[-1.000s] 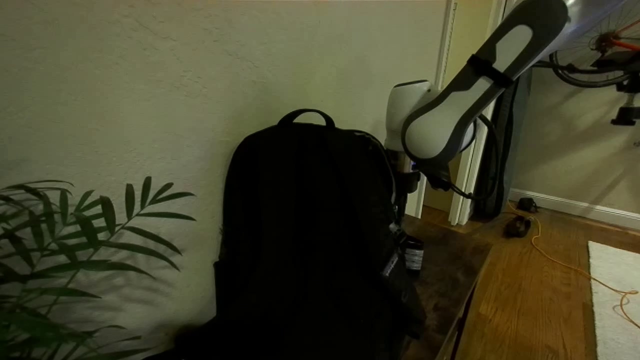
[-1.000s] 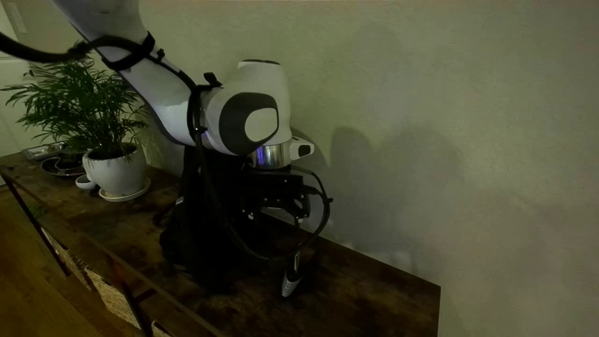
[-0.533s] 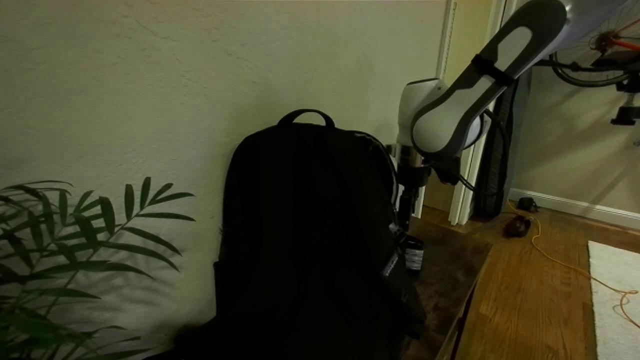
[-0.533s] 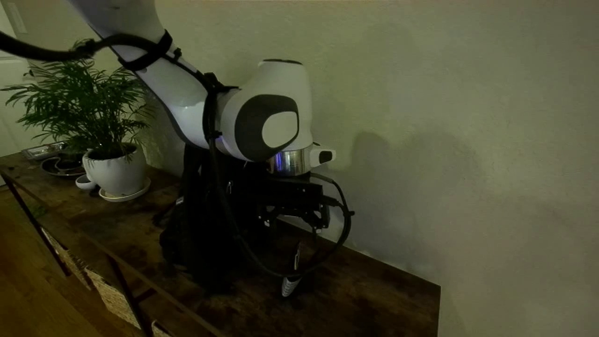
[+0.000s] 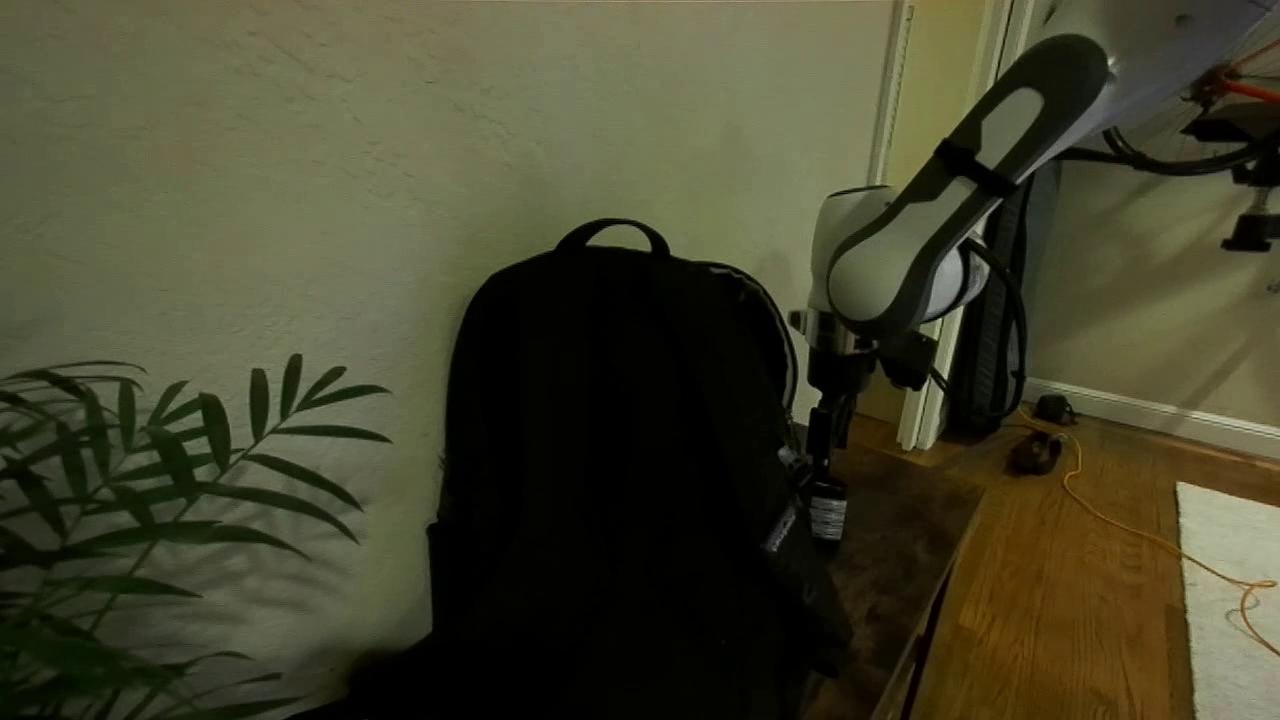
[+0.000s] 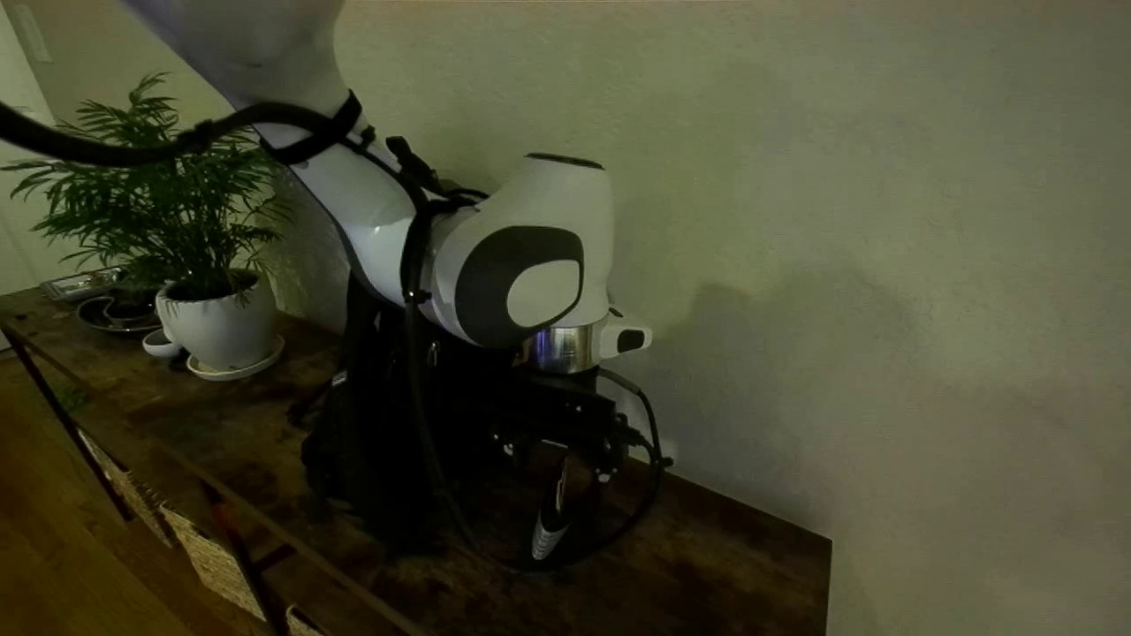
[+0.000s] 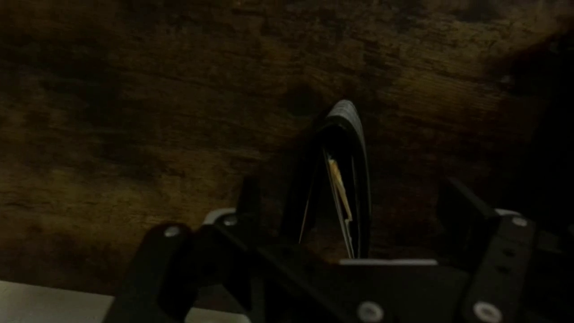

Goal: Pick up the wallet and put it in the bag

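Note:
The wallet [image 6: 548, 532] is dark with a pale grey striped face and stands on edge, partly unfolded, on the dark wooden top. It also shows beside the bag in an exterior view [image 5: 828, 515]. In the wrist view the wallet [image 7: 346, 113] makes a narrow V with cards inside. My gripper [image 7: 353, 197] is open, one finger on each side of the wallet, with gaps on both sides. Its fingertips are too dark to make out in the exterior views. The bag [image 5: 610, 480], a large black backpack, stands upright; the arm partly hides the bag [image 6: 353, 442] in an exterior view.
A potted plant [image 6: 221, 327] stands beyond the bag, with small dishes [image 6: 119, 311] near it. The wall [image 6: 839, 265] runs along the back of the wooden top [image 6: 724, 565]. A cable [image 6: 658, 415] loops from the gripper down near the wallet.
The arm has moved to the right in both exterior views, then down, bringing the gripper over the wallet. The wallet and the bag have not moved.

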